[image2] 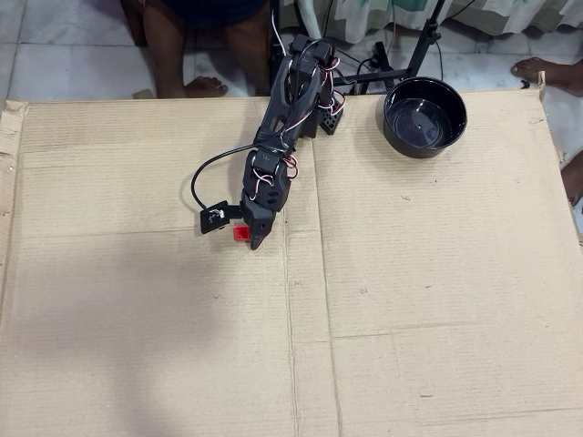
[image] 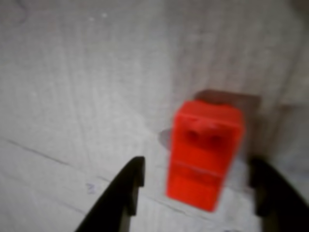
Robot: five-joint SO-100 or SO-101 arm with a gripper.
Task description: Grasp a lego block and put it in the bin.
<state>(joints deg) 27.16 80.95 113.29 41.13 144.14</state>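
Hand (image: 193, 186) open, your fingers straddling red brick (image: 205, 152) on cardboard worktop (image2: 410, 291) (brick nearer right finger, long axis pointing away). Bowl (image2: 424, 116) well apart, upper right overhead.

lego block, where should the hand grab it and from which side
Grip the red lego block across its two long side faces, coming straight down from above. In the wrist view it lies flat on the cardboard, studs showing, already between the open fingers of the hand, so closing there should pinch its narrow width.
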